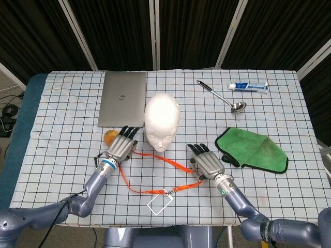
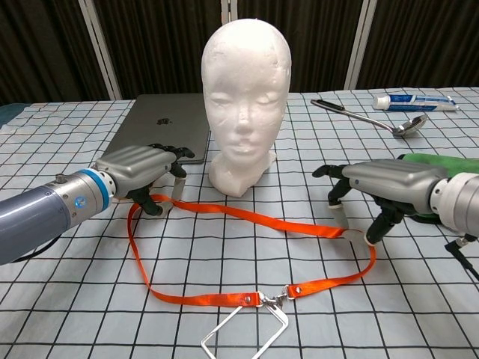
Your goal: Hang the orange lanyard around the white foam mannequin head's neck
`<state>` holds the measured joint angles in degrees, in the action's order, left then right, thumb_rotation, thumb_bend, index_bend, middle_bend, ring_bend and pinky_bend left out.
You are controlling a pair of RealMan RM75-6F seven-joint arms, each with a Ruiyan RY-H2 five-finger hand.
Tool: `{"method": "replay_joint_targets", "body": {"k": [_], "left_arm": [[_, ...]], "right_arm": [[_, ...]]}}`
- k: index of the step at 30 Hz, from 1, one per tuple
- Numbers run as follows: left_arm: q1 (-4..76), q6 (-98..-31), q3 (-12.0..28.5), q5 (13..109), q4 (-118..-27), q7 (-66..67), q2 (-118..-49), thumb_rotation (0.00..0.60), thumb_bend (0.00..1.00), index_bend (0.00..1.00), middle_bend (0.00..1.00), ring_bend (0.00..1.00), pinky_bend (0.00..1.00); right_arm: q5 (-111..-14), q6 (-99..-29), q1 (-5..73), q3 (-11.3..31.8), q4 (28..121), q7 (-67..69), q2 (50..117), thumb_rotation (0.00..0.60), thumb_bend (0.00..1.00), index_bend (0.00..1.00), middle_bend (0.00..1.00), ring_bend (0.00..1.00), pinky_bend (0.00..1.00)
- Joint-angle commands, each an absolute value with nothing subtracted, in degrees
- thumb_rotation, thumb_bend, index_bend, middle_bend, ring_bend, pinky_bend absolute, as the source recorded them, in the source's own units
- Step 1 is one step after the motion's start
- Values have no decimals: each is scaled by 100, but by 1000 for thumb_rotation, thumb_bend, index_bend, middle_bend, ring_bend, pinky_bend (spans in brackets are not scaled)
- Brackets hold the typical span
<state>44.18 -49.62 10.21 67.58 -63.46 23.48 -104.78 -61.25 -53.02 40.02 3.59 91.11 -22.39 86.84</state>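
Note:
The white foam mannequin head [image 1: 162, 121] [image 2: 245, 105] stands upright mid-table, facing me. In front of it the orange lanyard [image 1: 164, 160] [image 2: 247, 218] lies in a wide loop on the checked cloth, with its clear badge holder [image 1: 159, 201] [image 2: 245, 333] nearest me. My left hand [image 1: 120, 148] [image 2: 142, 168] is low at the loop's left end and pinches the strap between thumb and fingers. At the loop's right corner my right hand [image 1: 207, 163] [image 2: 378, 187] pinches the strap, which is raised slightly there.
A grey laptop [image 1: 122, 98] lies behind the left hand, and an orange ball [image 1: 109, 136] sits just beside that hand. A green cloth [image 1: 253, 150] is right of the right hand. A spoon [image 1: 222, 97] and a toothpaste tube [image 1: 248, 87] lie far right.

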Motion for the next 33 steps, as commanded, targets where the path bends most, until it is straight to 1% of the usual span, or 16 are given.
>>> {"method": "replay_joint_targets", "body": {"k": [1,4,10,15,19,22,33], "left_arm": [[4382,-5099,968,6925,-6455,2218,-10406,600,484,672,0,0,0],[4311,-5304,856,7203,-6607,2036,-10264,600,485,680,0,0,0],[4062,-5958,576,7911,-7053,1550,-9833,600,486,696,0,0,0],[3795,-6579,458,8335,-7644,1186,-9328,600,487,696,0,0,0],[3637,-6927,572,8376,-8191,1036,-8959,600,487,696,0,0,0],[3580,-7035,699,8334,-8682,943,-8634,600,486,696,0,0,0],[3552,-6968,1243,7720,-10152,1121,-7742,600,487,696,0,0,0]], "right_arm": [[-6228,-5332,3976,346,9147,-2181,8648,600,430,693,0,0,0],[-6413,-5387,3940,329,9202,-2080,8600,600,428,693,0,0,0],[-7114,-5603,3848,279,9330,-1677,8452,600,430,693,0,0,0],[-7862,-6129,3702,314,9426,-1205,8358,600,429,693,0,0,0],[-8323,-6595,3621,448,9558,-877,8295,600,429,692,7,0,0],[-8451,-6779,3598,577,9794,-735,8203,600,430,693,9,0,0],[-8184,-7025,3619,1208,10870,-992,7769,600,430,693,18,0,0]]}}
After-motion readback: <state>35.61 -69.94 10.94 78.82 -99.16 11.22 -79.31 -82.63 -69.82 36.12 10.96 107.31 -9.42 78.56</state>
